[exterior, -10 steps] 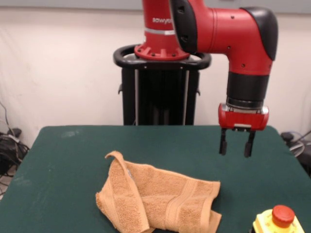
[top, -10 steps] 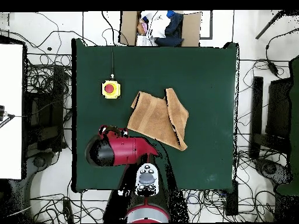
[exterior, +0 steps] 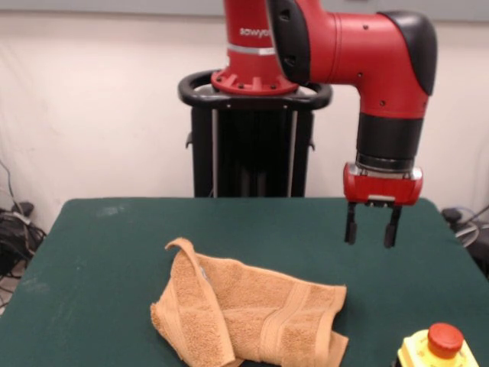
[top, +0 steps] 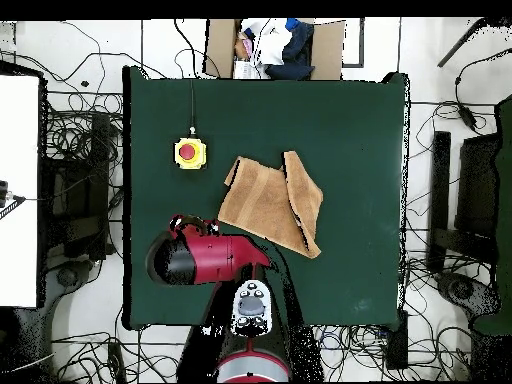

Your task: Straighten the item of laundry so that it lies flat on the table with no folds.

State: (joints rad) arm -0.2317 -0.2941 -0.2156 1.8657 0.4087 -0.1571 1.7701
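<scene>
Since the towel (exterior: 248,313) lies crumpled near the front edge of the green table (exterior: 114,245), one side folded over and a corner peaking up, the front view shows the gripper (exterior: 371,228) hanging above the table, well apart from the cloth, jaws open and empty; likely poised to approach a fold. Seen from overhead, the towel (top: 270,203) sits mid-table with a flap doubled along one side, a yellow box with a red button (top: 190,152) nearby, so flattening looks not yet begun.
</scene>
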